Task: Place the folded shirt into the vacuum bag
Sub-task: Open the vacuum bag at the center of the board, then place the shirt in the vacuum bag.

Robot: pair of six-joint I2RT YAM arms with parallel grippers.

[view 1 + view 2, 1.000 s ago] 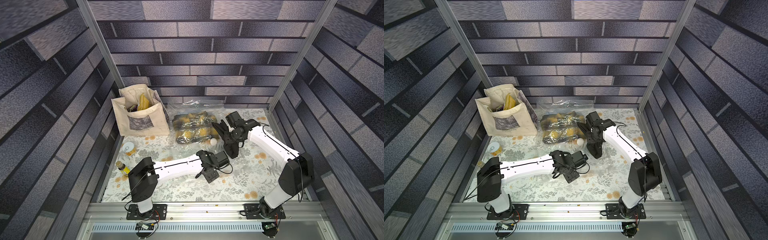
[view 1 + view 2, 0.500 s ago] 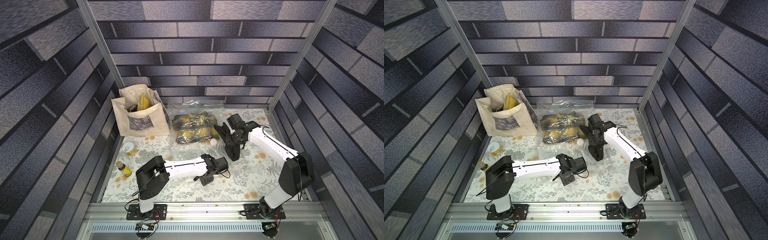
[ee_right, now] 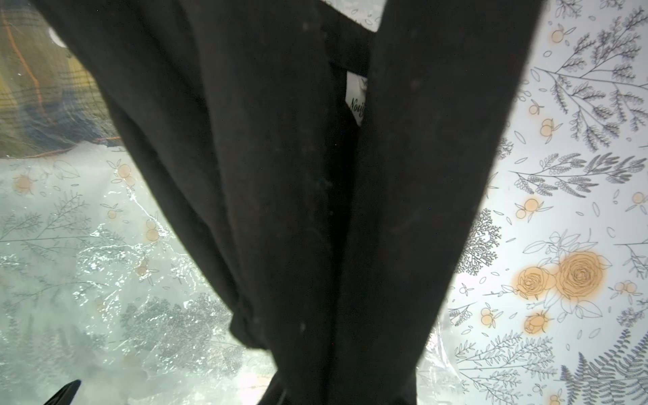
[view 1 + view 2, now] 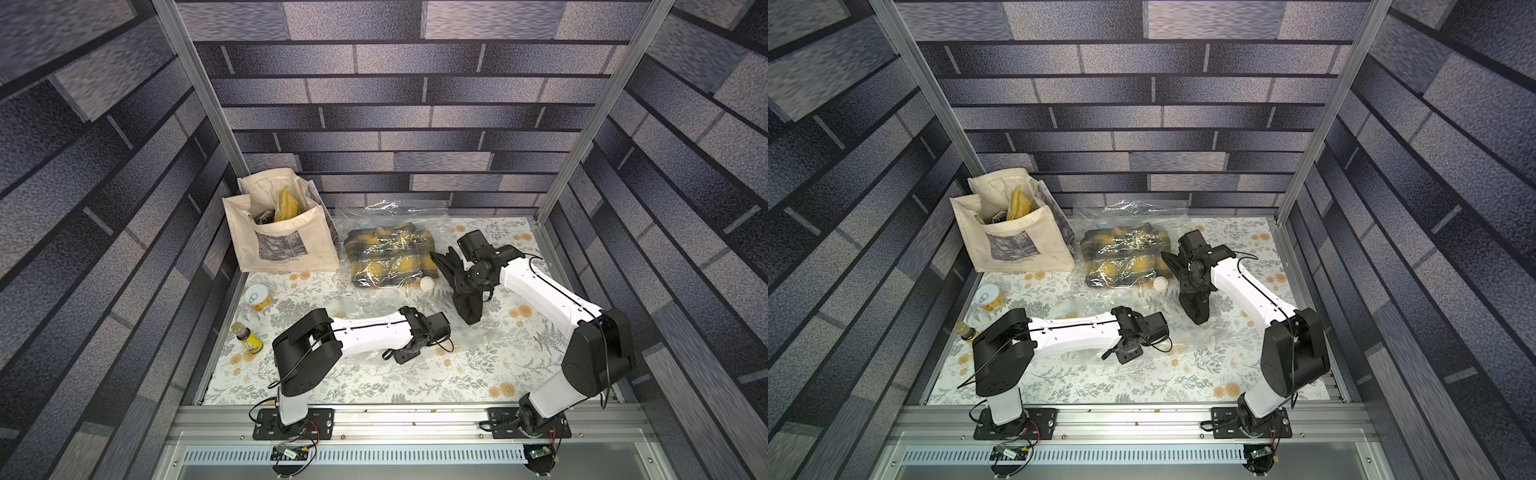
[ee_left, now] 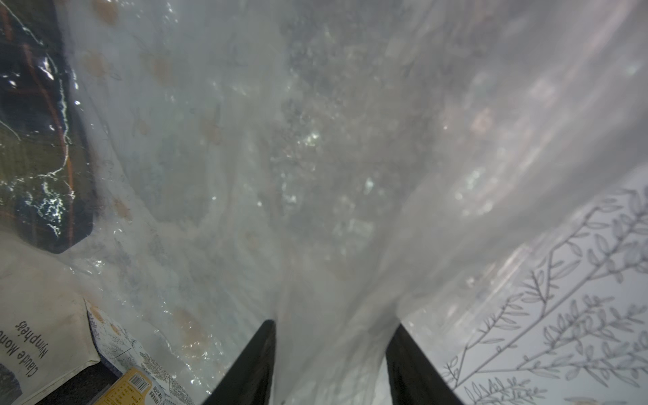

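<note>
The vacuum bag lies clear and crinkled across the back of the table in both top views, its white valve cap near its middle. A black folded shirt hangs over the bag's right edge, with my right gripper shut on its top; the cloth fills the right wrist view. My left gripper is at the bag's near edge. In the left wrist view its fingers stand apart with the bag's film rising between them.
A yellow and dark plaid garment lies inside the bag. A cream tote bag stands at the back left. A can and a small bottle sit by the left wall. Brick-pattern walls close in three sides.
My left gripper has drawn back a little toward its base and its jaws have narrowed around the plastic. The right gripper has shifted slightly nearer and rightward with the black shirt.
</note>
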